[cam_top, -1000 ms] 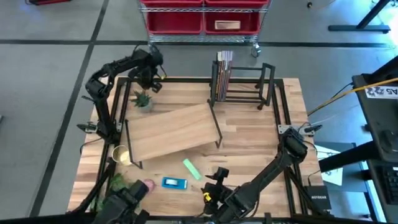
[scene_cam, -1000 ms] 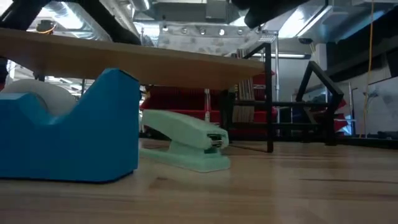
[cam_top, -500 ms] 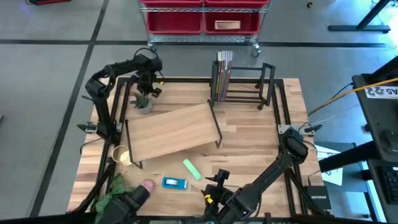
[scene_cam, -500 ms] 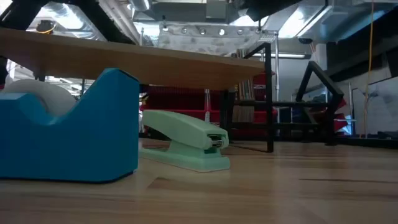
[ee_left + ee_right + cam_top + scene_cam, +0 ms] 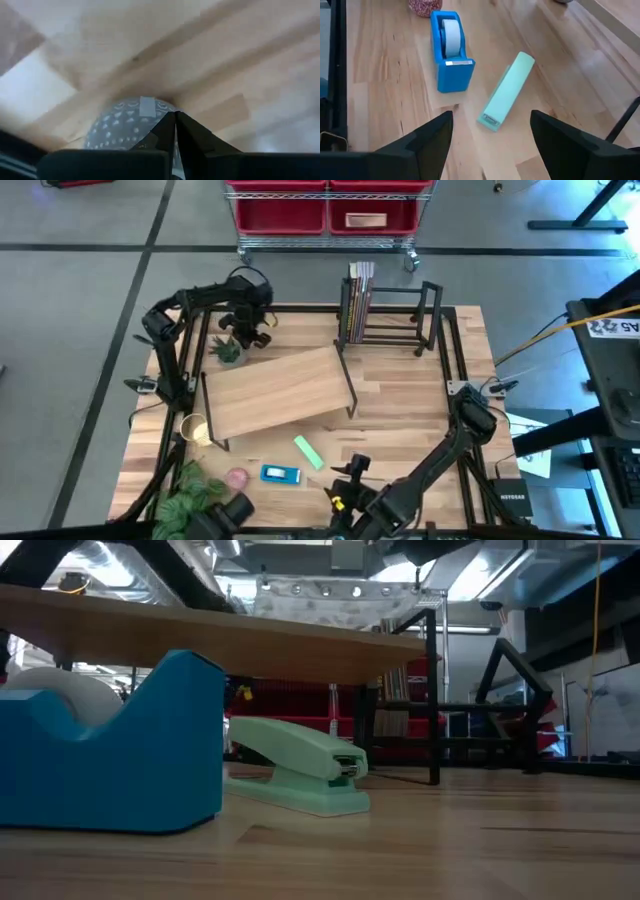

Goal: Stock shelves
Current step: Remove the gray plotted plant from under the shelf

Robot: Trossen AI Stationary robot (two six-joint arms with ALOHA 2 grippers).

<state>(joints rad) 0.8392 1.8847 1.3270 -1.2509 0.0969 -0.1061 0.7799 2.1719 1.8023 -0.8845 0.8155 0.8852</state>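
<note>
Your left claw is at the desk's far left corner, just beside the small potted plant; in the left wrist view its fingers are pressed together over a grey patterned pot, but you can't tell whether they grip it or just sit in front of it.

Right claw hangs over the near edge, fingers spread wide apart, nothing between them; ahead of it lie the mint stapler and the blue tape dispenser, near each other, not touching; a pink item sits just left of the dispenser.

Wood-topped shelf stands mid-desk, left of centre, skewed to the desk edges; top is bare in the high view; in the low view its board spans above the dispenser and stapler.

Black rack is at the far edge, centre-right, with a few books upright at its left end.

A gold cup sits by the shelf's near-left corner; a bigger leafy plant is at the near-left corner; the red-bin cart stands beyond the desk.
</note>
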